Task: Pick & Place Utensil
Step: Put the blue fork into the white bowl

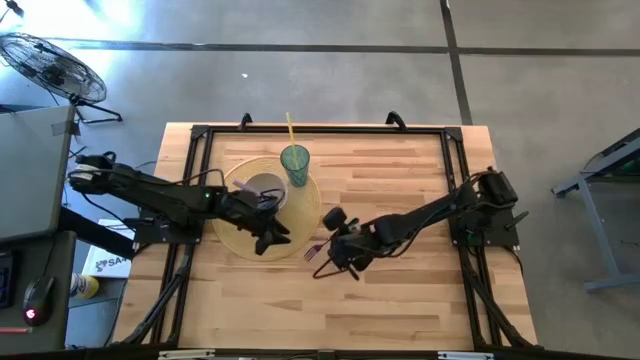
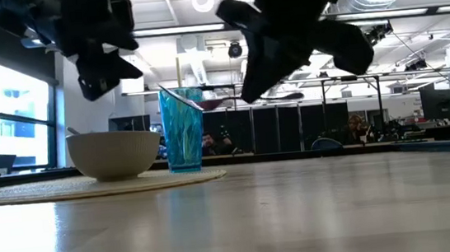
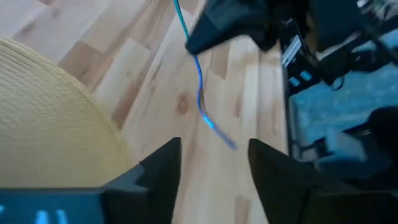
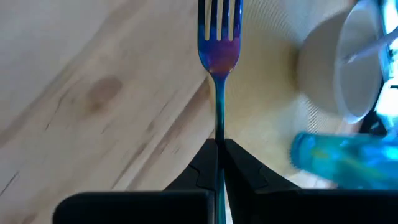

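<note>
Right fingers (image 4: 239, 163) pinch the fork (image 4: 218, 56) handle.

bowl (image 1: 264, 190) on mat (image 1: 308, 212), cup (image 1: 295, 160) behind

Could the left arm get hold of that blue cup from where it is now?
Probably yes: the left gripper hovers open over the placemat, with only the bowl beside the cup.
</note>
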